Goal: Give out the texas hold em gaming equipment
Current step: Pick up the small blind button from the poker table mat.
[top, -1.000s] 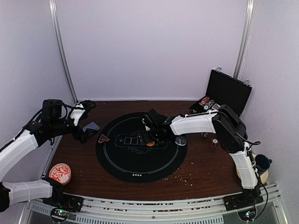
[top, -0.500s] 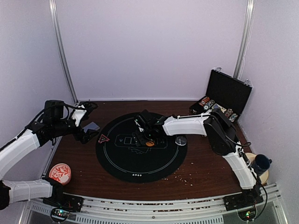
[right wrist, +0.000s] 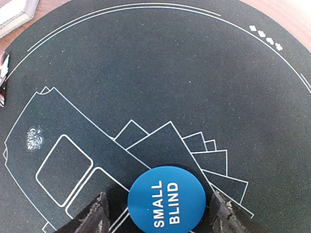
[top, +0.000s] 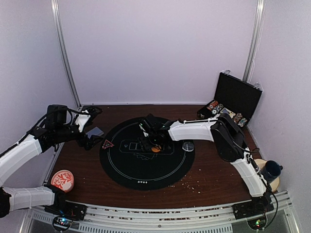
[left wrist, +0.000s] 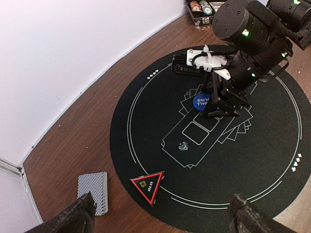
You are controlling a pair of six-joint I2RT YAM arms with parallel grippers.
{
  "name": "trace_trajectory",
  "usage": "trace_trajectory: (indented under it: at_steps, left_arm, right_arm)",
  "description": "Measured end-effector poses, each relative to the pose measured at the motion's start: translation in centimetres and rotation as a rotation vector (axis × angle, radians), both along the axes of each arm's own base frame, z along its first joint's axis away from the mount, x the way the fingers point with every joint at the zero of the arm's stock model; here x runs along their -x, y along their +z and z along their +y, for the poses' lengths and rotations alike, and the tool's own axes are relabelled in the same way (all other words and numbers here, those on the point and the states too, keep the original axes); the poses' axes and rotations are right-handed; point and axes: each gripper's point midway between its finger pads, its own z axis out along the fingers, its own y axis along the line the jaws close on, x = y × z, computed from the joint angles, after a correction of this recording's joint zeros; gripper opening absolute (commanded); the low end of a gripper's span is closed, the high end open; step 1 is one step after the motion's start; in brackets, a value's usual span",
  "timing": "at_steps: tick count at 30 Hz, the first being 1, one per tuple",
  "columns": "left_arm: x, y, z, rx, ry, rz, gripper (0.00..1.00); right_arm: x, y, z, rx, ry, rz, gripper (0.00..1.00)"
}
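R gripper is low over the middle of the black mat, jaws apart and straddling the blue disc marked SMALL BLIND. There is a slim gap on the left finger's side, and the other finger is just beside the disc rim. Whether that one touches, can't tell. The disc lies flat on the mat's printed card outlines, not lifted.

Vs a sec ago, the R jaws have narrowed around the disc. The R arm has swung a bit left and far, and its forearm now lies straighter across the mat's far-right part. The elbow has shifted a bit left too.

The orange disc sits just near of the R gripper on the mat, same spot as before. The dark disc at the mat's right edge is also unmoved.

L gripper is wide open w/ nothing between its fingers, up over the left side of the desk. It has barely shifted since the earlier frame.

Below it, the card deck lies face down on bare wood, just off the mat's left edge. The red triangle marker lies flat on the mat rim, just right of the deck. They are near but apart, and both are where they were.

Poker chips fill the open case at far right.
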Motion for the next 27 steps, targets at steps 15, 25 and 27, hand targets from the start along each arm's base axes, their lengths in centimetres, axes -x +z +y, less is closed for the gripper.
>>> trace_trajectory:
  at_steps: [15,25,27]
  left_arm:
    - [0.01,-0.12,0.06,-0.001,0.004,0.003,0.98]
    - [-0.02,-0.15,0.11,-0.002,0.007,0.003,0.98]
    - [-0.02,-0.15,0.12,-0.002,0.008,0.003,0.98]
  right_arm:
    - [-0.23,0.03,-0.23,0.009,-0.024,-0.012,0.54]
    - [-0.08,0.1,0.07,0.026,-0.007,-0.032,0.48]
    - [-0.03,0.1,0.12,0.026,-0.002,-0.032,0.48]
